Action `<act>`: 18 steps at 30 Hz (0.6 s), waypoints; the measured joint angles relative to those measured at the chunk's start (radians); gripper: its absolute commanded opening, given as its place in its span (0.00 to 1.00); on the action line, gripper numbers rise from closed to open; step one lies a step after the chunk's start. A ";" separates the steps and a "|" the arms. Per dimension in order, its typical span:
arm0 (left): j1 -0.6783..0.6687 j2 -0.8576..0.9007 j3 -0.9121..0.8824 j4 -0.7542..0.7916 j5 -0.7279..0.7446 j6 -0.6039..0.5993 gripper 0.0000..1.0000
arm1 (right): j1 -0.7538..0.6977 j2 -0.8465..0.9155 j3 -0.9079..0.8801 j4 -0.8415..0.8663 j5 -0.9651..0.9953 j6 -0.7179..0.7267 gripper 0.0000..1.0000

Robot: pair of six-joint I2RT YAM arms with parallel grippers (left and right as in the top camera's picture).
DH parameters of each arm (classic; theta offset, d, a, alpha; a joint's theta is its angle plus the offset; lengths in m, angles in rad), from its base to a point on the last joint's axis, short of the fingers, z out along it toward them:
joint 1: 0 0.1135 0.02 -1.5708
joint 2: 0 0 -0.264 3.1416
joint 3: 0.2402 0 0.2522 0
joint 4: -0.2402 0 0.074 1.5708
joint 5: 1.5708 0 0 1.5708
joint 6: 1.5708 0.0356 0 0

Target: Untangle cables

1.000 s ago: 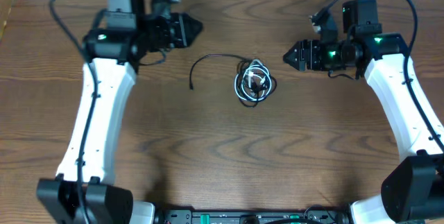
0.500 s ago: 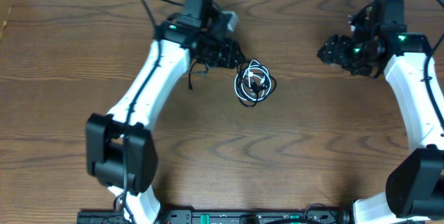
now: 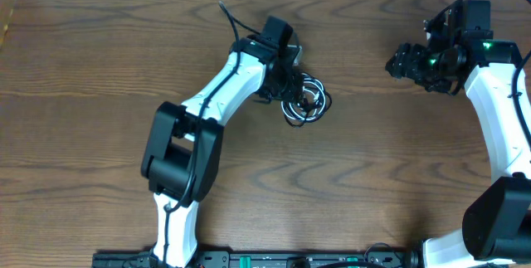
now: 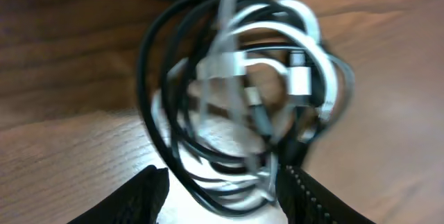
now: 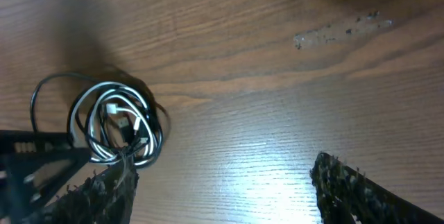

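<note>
The cables (image 3: 305, 100), one black and one white, lie coiled together in one knot near the table's middle. My left gripper (image 3: 290, 85) sits right at the knot's left side. In the left wrist view the cables (image 4: 243, 92) fill the frame, blurred. The left gripper (image 4: 222, 207) stands open there, with the coil's lower edge between its fingertips (image 4: 142, 196). A black strand runs off toward the upper left. My right gripper (image 3: 397, 60) hovers far right of the knot. In its own view the right gripper (image 5: 222, 196) is open over bare wood, with the cables (image 5: 118, 123) to the left.
The wooden table (image 3: 373, 177) has a pale strip along its far edge. The left arm's white links (image 3: 207, 106) stretch diagonally from the front to the knot, with its own thick black cord (image 3: 232, 19) looping behind. A pale scuff (image 5: 340, 30) marks the wood.
The left arm came down to the knot, and its jaws opened. The right gripper drew back to the right, away from the knot.
</note>
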 measured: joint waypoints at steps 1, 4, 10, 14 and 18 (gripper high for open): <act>0.000 0.008 0.000 0.000 -0.008 -0.011 0.50 | 0.001 0.000 0.000 0.000 0.000 0.000 0.78; 0.000 0.026 0.000 0.006 -0.031 -0.027 0.43 | 0.014 0.000 -0.012 0.000 0.000 0.000 0.78; 0.000 0.028 0.000 0.024 -0.048 -0.042 0.41 | 0.060 0.000 -0.042 0.017 0.000 -0.003 0.79; -0.002 0.036 0.000 0.033 -0.051 -0.045 0.37 | 0.079 0.000 -0.056 0.032 0.000 -0.003 0.79; -0.004 0.049 0.000 0.061 -0.052 -0.048 0.35 | 0.080 0.000 -0.058 0.032 0.000 -0.003 0.79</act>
